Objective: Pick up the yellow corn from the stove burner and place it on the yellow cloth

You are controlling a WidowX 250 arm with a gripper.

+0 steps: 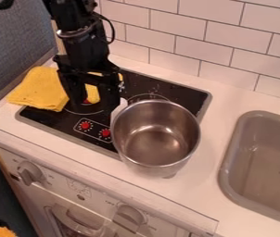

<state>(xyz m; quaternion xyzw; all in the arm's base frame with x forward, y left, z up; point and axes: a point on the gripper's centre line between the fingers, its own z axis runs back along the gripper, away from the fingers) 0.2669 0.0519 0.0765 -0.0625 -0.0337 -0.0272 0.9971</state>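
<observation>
Stove (186, 94): your landmark. Pot (156, 134): at its front right corner, ungripped. Yellow cloth (42, 89): at its left edge. Your gripper (93, 109): above its left half, fingers spread, yellow visible between, no grip apparent.

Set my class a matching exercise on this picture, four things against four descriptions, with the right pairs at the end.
Column 1
1. Gripper
2. Pot
3. Cloth
4. Sink

Column 2
A. Yellow, at the left of the stove
B. Shiny metal, without a lid
C. At the picture's right edge
D. Black, above the stove, jaws apart

Right pairs: 1-D, 2-B, 3-A, 4-C
</observation>
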